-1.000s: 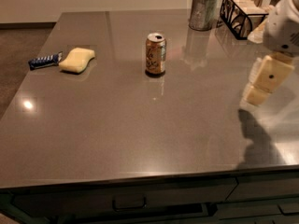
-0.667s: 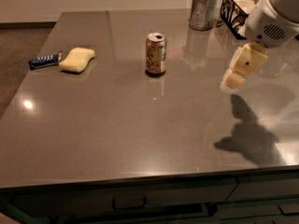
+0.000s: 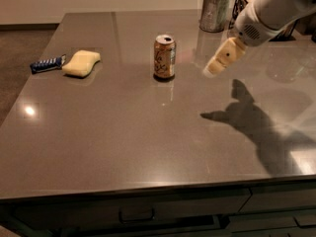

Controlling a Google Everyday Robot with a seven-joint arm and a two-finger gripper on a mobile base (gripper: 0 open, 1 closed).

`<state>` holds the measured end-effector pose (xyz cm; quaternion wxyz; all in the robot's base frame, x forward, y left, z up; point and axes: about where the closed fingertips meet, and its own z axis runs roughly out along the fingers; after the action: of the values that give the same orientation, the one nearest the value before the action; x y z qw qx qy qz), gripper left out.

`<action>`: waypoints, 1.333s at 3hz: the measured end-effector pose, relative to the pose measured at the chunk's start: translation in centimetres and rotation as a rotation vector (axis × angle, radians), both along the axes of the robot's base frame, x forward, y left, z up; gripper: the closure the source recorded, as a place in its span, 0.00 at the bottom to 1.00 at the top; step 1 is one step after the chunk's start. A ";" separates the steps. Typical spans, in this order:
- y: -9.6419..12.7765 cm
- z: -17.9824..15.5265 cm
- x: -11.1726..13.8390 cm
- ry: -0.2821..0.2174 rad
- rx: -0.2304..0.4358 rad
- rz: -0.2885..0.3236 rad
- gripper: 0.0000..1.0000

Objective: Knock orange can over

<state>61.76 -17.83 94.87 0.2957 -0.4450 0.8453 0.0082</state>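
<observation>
A grey stone-look table (image 3: pixel 123 147) fills the view. The orange can (image 3: pixel 164 57) stands upright a little behind the table's middle, alone, with open tabletop on every side. Its silver top faces up, so it has not been knocked over.

The gripper (image 3: pixel 212 70) hangs in the air to the can's right, near it but apart from it, at about the height of the can's top or a little above. It slants down and to the left from a white arm (image 3: pixel 276 9) that enters at the upper right corner. That raised, slanting position likely does not yet suit a sideways push against the can. The gripper is open, though it reads as one tan shape. It holds nothing. Its dark shadow (image 3: pixel 247 117) lies on the table in front of it.

A yellow sponge (image 3: pixel 81 63) and a blue wrapper (image 3: pixel 47 64) lie at far left, well apart from the can. A grey metal tin (image 3: pixel 215 13) stands at the back edge, its contents cut off by the frame. The arm hides part of a dark basket (image 3: pixel 240 4) beside the tin.
</observation>
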 end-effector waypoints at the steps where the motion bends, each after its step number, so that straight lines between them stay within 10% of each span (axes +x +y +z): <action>1: 2.8 -0.9 3.4 -0.063 0.093 -0.022 0.00; 4: 10.5 -3.2 8.1 -0.096 0.220 0.040 0.00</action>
<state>69.85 -7.33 91.65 0.3826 -0.4267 0.8150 0.0857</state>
